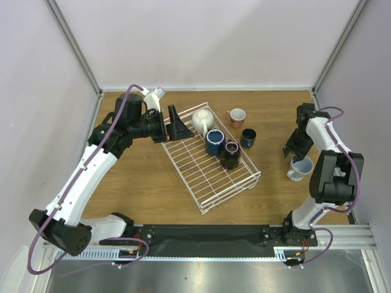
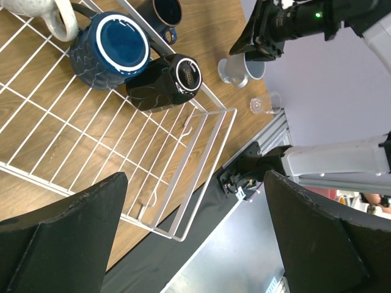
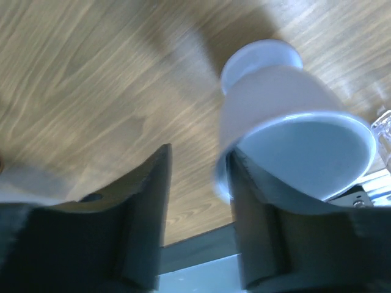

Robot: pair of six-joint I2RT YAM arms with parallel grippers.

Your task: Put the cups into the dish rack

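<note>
While the right gripper [image 3: 197, 165] is sitting close against the pale mug [image 3: 287, 116], its jaws are standing partway apart. I cannot tell whether they are biting on the wall or handle.

**Position.** The mug appears to be resting on the table [image 1: 140, 177] at the right side, well apart from the rack [image 1: 201, 177].

**Risks**
- The mug's glaze is looking smooth and slick, and its wall is flaring from a narrow foot to a wide mouth. A shallow or off-centre pinch is therefore likely to be letting it slip, tip or roll toward the near table edge.
- A small clear object [image 2: 264, 105] is lying near the mug and could be getting knocked.
- The left gripper [image 1: 173, 126] is hanging fully spread at the rack's far-left corner, holding nothing. A careless swing from there is risking the cream mug [image 1: 201, 118], which is standing near it inside the rack.

**Other items.** The navy mug [image 1: 214, 141] and black mug [image 1: 231, 154] are also sitting in the rack. It is made of thin white wire with wide gaps, where a foot or handle could be snagging. The pink mug [image 1: 237, 116] and dark mug [image 1: 248, 138] are waiting on the wood-grain table just beside the rack's far side.
</note>
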